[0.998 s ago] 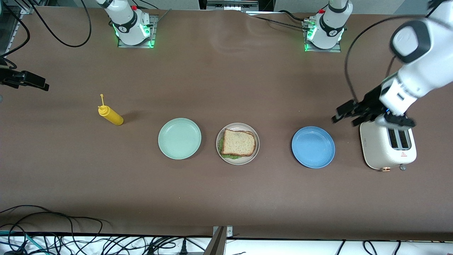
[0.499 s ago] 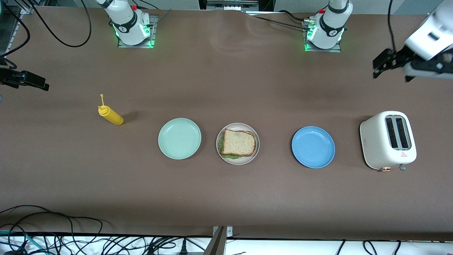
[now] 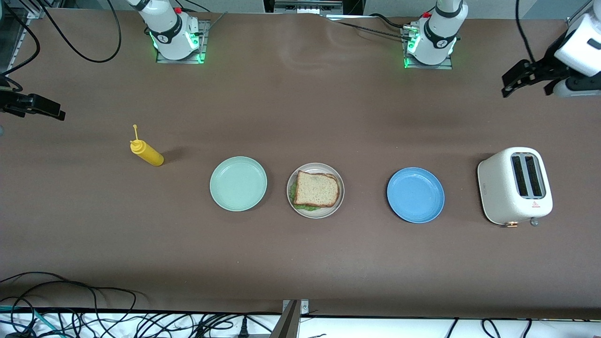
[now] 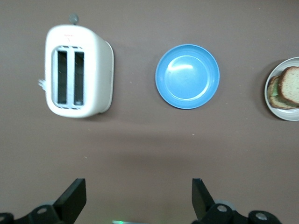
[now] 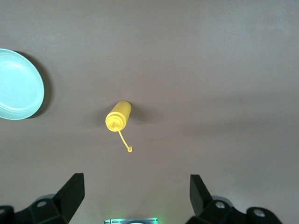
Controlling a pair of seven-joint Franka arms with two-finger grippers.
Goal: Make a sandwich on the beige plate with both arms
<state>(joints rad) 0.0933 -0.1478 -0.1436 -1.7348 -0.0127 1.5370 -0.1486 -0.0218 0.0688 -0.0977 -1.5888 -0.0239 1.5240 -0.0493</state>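
Sandwich (image 3: pixel 317 188) lies on beige plate (image 3: pixel 339 188). Left gripper (image 3: pixel 525 80) & right gripper (image 5: pixel 135 196) hang over table (image 3: pixel 300 253), jaws apart, holding nothing.

Front cam mounted high, facing both arm bases, looking steeply down on the whole worktop (image 3: pixel 300 263) from a good way off. Left wrist cam up in the air, pointing straight down past its own spread fingers (image 4: pixel 74 198), catching the toaster (image 4: pixel 78 71), blue plate (image 4: pixel 187 76) and just the edge of the beige plate (image 4: pixel 270 100) with the sandwich (image 4: pixel 287 88). Right wrist cam same deal, straight down from height, showing the mustard bottle (image 5: pixel 117 116) and a slice of the mint-green plate (image 5: pixel 18 86). Everything in both wrist shots also there in the front view; no overlap between the two wrist views themselves.
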